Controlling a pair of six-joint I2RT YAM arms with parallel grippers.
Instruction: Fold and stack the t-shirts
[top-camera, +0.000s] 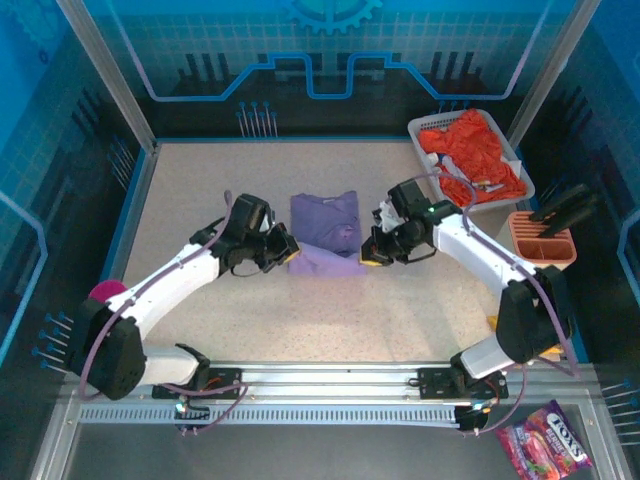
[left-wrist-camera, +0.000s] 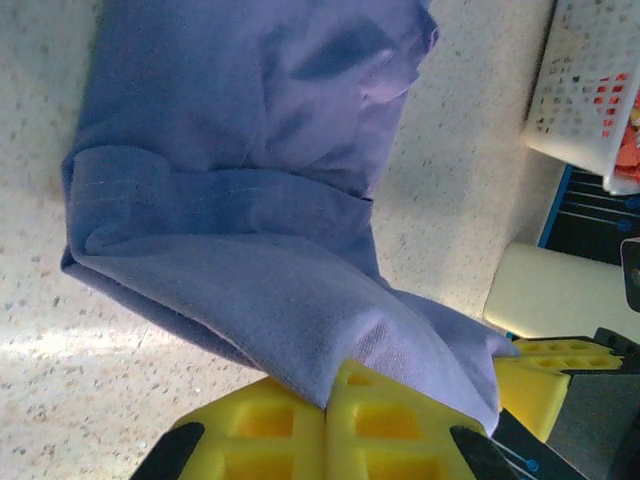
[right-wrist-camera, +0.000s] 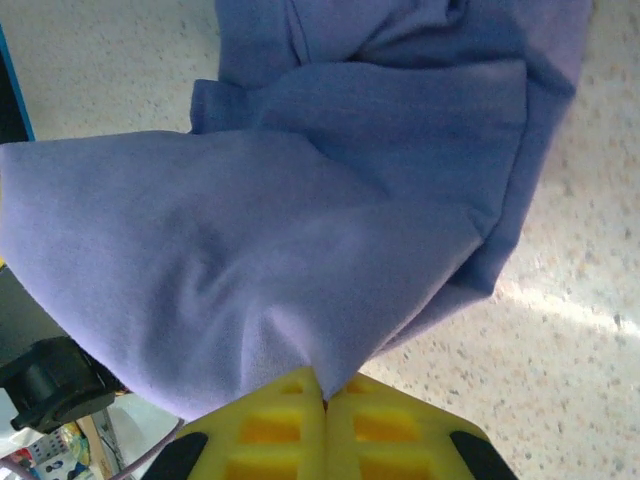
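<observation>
Both arms start at the near edge of the table and swing outward first, so each elbow sits close to its own side wall. The forearms then angle back in toward the middle, and the two wrists face each other across a narrow gap.

The left gripper is closed. In its wrist view the yellow pads press flat together with a fold of the purple shirt pinched in the seam between them. The right gripper is closed in the same way. In its wrist view the cloth bunches up and runs down into the joint of its pads.

The near edge of the shirt stretches between the two grippers, held at its left and right corners. The rest of the shirt, already partly folded, lies just beyond them on the speckled tabletop at mid-table, with its far part flat.

At the far right corner, right beside the right arm, a white basket holds the crumpled orange shirt. The basket's slatted wall also shows at the upper right of the left wrist view.
</observation>
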